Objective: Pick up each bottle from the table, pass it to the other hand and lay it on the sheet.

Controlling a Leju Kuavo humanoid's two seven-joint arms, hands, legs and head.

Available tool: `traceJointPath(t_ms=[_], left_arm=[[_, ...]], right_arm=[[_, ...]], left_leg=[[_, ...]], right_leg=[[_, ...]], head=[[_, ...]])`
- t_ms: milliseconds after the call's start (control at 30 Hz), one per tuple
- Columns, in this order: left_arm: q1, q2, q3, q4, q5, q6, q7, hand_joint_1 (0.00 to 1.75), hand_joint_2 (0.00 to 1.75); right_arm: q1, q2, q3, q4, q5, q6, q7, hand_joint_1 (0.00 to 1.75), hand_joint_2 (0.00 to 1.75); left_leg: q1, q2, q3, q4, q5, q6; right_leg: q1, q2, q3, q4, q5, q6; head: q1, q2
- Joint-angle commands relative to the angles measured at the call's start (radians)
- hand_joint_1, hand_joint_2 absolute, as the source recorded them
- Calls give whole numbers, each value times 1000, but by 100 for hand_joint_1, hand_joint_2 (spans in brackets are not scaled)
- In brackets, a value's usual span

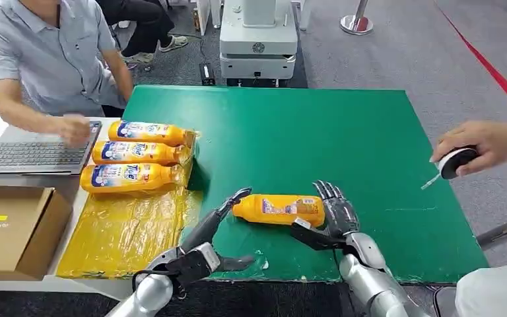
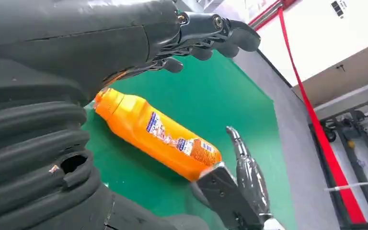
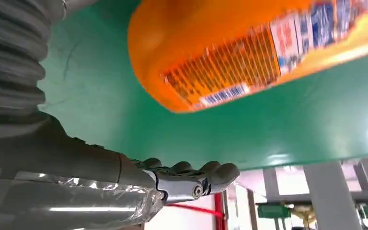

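An orange bottle (image 1: 277, 209) (image 2: 167, 139) (image 3: 249, 52) lies on its side on the green mat (image 1: 317, 132), cap pointing left. My left hand (image 1: 214, 224) (image 2: 124, 38) is open, its fingers stretched out, with the fingertips well above the cap. My right hand (image 1: 333, 214) (image 2: 242, 187) (image 3: 124, 177) stands open at the bottle's base, fingers upright behind it and thumb by the near side. Three more orange bottles (image 1: 135, 153) lie side by side at the far end of the yellow sheet (image 1: 125, 231), left of the mat.
A person sits at the far left with a hand on a laptop (image 1: 36, 155). A cardboard box (image 1: 13, 228) stands at the near left. From the right a person's hand (image 1: 485, 142) holds a small black-and-white device over the mat's edge. A white machine (image 1: 257, 39) stands beyond the table.
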State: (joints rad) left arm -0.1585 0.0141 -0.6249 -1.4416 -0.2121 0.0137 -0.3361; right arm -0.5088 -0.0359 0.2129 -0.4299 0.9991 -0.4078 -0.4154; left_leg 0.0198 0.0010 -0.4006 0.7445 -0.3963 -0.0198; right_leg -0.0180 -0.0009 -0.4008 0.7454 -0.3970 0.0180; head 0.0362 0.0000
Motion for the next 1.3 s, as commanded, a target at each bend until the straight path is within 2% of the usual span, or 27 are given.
traceJointPath(t_ms=[33,233,333,800,1100,1200,1300], left_arm=[[-57,-5,-24,-2,2,-3,-10,0,175],[-55,-5,-24,-2,2,-3,-10,0,175],[-62,-14,-22,9,4,-6,-7,0,175],[-94,-33,-41,54,23,-17,-19,0,175],[-106,-33,-50,80,18,-5,-30,0,175],[-111,-34,-56,89,19,-3,-31,0,175],[-121,-35,-60,100,20,-1,-33,0,175]], right_arm=[[-47,2,28,7,5,39,7,0,175],[-44,0,35,6,11,43,11,0,175],[-67,-24,114,18,99,32,96,0,175],[-156,-23,144,74,97,67,102,0,175],[-151,-2,94,99,30,71,64,0,175],[-143,10,40,110,-42,120,34,0,175],[-144,0,56,120,-27,122,32,0,175]], left_leg=[[0,0,0,0,0,0],[0,0,0,0,0,0],[0,0,0,0,0,0],[0,0,0,0,0,0],[0,0,0,0,0,0],[0,0,0,0,0,0],[0,0,0,0,0,0]], right_leg=[[0,0,0,0,0,0],[0,0,0,0,0,0],[0,0,0,0,0,0],[0,0,0,0,0,0],[0,0,0,0,0,0],[0,0,0,0,0,0],[0,0,0,0,0,0]], head=[[3,0],[1,0],[2,0],[2,0],[1,0],[1,0],[0,0]])
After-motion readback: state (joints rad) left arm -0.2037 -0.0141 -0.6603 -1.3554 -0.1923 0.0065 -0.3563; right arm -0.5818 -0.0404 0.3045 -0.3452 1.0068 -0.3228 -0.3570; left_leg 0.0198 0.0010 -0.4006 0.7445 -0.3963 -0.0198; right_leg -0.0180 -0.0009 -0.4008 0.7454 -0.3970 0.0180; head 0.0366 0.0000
